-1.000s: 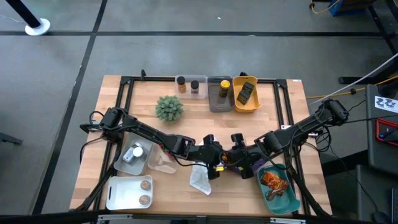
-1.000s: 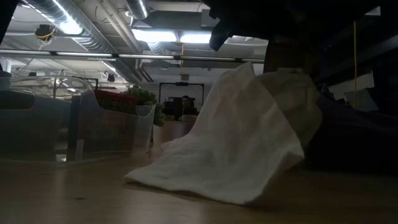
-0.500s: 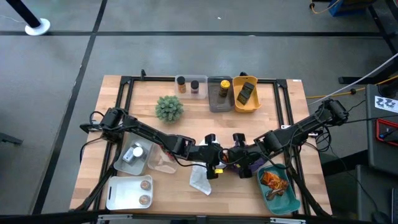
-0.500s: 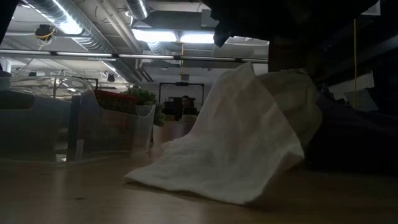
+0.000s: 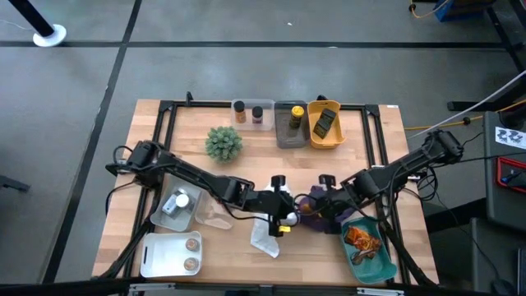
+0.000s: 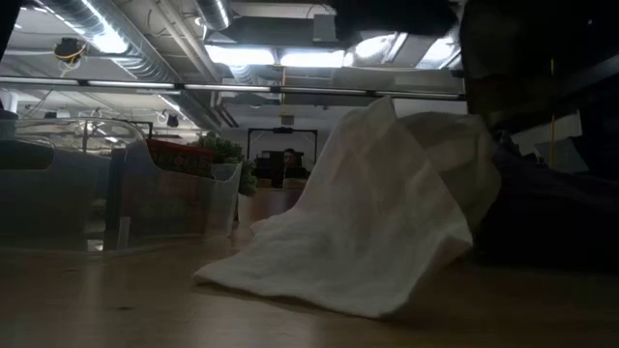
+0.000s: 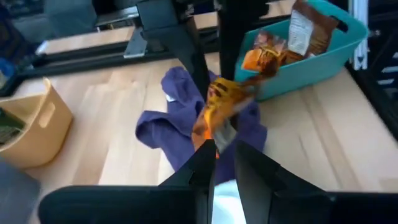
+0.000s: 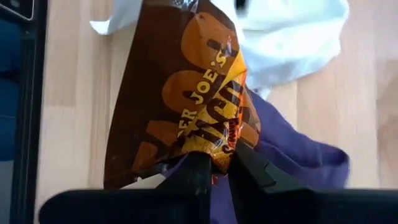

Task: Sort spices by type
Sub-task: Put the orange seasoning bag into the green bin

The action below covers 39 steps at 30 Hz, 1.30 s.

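An orange-brown foil packet [image 8: 186, 93] hangs in the air between my two grippers, over the purple cloth [image 5: 330, 217] at the table's near middle. My left gripper [image 5: 285, 210] sits just left of the packet [image 5: 305, 206] and has let go of it. My right gripper [image 5: 320, 197] sits just right of it and is shut on it. In the left wrist view the packet [image 7: 221, 106] shows ahead of my left gripper [image 7: 224, 149], with the right arm's dark finger [image 7: 233, 43] behind it. More orange packets lie in the teal bin [image 5: 380, 265]. My left gripper is free of the packet [image 7: 222, 135], its two fingers slightly apart, coming level from the table's left. The packet is lifted clear above the purple cloth. My right gripper pinches the packet's edge [image 8: 219, 154] between its two fingers, coming from the table's right. The packet stands out ahead of the fingers, clear of the table.
A white cloth [image 5: 265, 234] lies crumpled near the left gripper and fills the low view [image 6: 368, 232]. Clear bins [image 5: 177, 207] and a white tray of brown discs [image 5: 156, 261] sit at near left. The green ball plant [image 5: 223, 142], jars [image 5: 249, 113], grey bin [image 5: 288, 136] and yellow bin [image 5: 339, 140] stand along the far side.
My right gripper has drawn a little toward the table's right edge, and the gap between the two grippers has widened, with the packet now showing between them. In the low view the dark arm overhead has shifted right. The cloths have stayed put.
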Each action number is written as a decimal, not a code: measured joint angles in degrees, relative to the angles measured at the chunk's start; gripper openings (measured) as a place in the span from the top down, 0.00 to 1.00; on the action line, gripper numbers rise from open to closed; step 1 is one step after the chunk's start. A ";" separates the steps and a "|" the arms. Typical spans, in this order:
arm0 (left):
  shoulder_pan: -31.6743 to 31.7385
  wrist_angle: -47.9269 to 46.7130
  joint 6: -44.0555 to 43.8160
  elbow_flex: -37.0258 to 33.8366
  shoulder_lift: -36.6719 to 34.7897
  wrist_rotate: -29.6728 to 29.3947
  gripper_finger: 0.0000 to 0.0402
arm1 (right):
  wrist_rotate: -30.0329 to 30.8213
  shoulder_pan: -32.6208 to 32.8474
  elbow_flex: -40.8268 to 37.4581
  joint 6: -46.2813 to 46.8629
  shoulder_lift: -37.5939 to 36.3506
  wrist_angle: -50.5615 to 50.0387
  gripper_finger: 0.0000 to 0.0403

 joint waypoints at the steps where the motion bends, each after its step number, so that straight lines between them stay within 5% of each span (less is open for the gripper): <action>1: -0.19 -0.77 0.52 0.00 -0.74 -0.13 0.89 | 0.29 0.36 0.64 0.91 -0.13 -1.21 0.92; 15: -1.00 -18.13 -3.89 0.00 -15.47 -0.92 0.89 | 3.36 16.61 3.09 24.44 -2.64 -16.05 0.92; 29: -3.01 -20.64 -5.01 -0.02 -21.11 -4.78 0.89 | 7.67 36.85 0.65 52.95 -2.89 -18.23 0.92; 39: -5.19 -28.13 -6.72 -0.02 -29.22 -15.25 0.89 | 7.15 39.77 -3.91 55.69 -2.87 -13.22 0.87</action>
